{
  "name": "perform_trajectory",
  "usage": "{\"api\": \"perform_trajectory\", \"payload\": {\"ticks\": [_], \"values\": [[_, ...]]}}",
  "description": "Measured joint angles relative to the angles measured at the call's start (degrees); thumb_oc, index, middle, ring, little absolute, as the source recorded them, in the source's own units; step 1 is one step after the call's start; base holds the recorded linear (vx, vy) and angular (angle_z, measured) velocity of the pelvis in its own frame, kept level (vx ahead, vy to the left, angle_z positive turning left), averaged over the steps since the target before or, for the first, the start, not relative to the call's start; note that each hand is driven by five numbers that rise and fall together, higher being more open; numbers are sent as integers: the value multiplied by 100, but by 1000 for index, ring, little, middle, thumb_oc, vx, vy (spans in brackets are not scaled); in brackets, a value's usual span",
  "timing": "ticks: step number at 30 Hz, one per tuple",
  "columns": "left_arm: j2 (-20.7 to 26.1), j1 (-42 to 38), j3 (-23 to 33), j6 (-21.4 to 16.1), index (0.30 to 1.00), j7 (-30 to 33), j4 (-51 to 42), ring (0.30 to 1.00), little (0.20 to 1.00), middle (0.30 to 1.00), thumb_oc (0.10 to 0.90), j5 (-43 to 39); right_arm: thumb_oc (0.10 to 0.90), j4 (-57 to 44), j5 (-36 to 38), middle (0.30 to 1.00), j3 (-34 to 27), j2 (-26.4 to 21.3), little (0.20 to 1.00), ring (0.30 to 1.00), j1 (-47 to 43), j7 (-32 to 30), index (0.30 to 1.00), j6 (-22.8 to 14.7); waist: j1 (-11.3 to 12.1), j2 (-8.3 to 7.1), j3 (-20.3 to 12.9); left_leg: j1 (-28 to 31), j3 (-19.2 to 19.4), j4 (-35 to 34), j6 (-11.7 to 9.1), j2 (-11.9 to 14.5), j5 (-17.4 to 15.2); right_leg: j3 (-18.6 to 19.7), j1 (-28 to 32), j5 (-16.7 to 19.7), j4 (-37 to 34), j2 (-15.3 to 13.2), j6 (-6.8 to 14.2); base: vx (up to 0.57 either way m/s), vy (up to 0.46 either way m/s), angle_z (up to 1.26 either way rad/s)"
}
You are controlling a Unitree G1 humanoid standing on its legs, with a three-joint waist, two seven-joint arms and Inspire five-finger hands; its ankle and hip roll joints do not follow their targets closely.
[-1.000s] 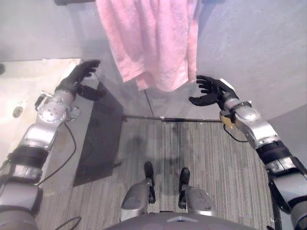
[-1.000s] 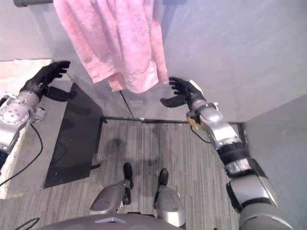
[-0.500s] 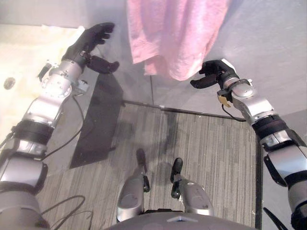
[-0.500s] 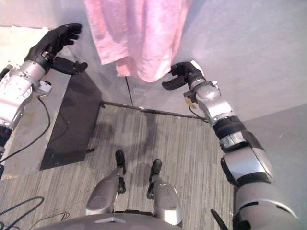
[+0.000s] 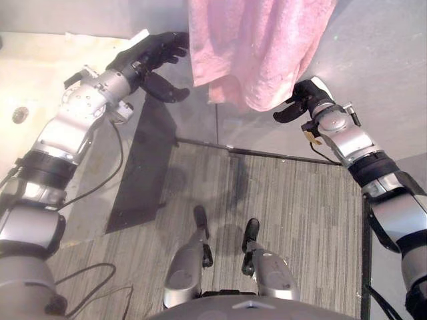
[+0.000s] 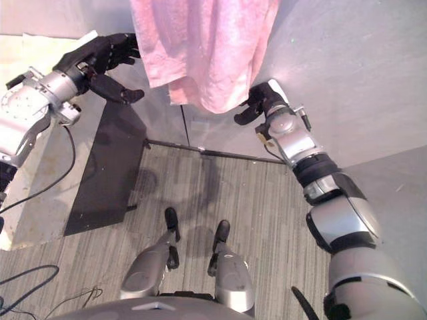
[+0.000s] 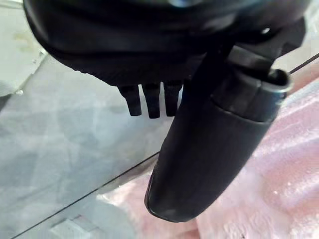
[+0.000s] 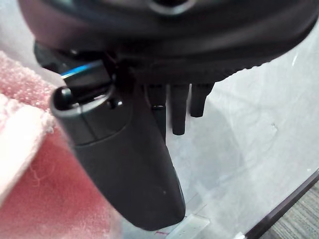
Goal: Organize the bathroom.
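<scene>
A: Where is the pink towel [image 5: 257, 47]?

B: It hangs down the grey wall [image 5: 373, 60] from above, its lower edge loose and uneven, well above the striped grey floor [image 5: 293, 207]; a dark panel [image 5: 143, 160] leans at the foot of the wall to its left, beside a pale surface [image 5: 33, 73].

A: And the 2 hands?

B: The left hand [image 5: 150, 57] is raised just beside the towel's left edge; its fingers [image 5: 175, 44] are stretched out and released, their tips at or very near the cloth, the thumb spread below them; in the left wrist view the pink cloth lies just past the thumb; whether the tips truly touch it I cannot tell.

A: The right?

B: The right hand [image 6: 263, 100] sits at the towel's lower right corner; its fingers [image 8: 180, 109] are stretched out and grasp nothing; the thumb points toward the cloth, which shows close beside it in the right wrist view.
</scene>
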Motion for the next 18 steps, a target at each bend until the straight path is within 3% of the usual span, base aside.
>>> {"api": "perform_trajectory", "payload": {"ticks": [6,13,18], "values": [[-1,0,0,215,900,-222,-348,900,900,900,800,-210,800,-295,-449,900,104,0,900,900,0,98,900,329,-51,10,5,42,32,1,20,-17,-2,17,30,0,0,-21,0,24,28,-1],[-98,-13,-30,462,900,-111,-497,900,900,900,800,-645,800,-355,-1117,900,236,-3,900,900,-34,162,900,322,-152,104,52,58,68,2,62,-49,31,24,38,11,0,-63,17,-7,39,-1],[-97,-15,-30,486,900,135,-492,900,900,900,800,-643,800,-452,-1000,900,388,-290,900,900,-40,164,900,272,-143,105,54,35,72,-1,17,-60,-19,15,25,12,0,-69,25,-6,9,1]]}}
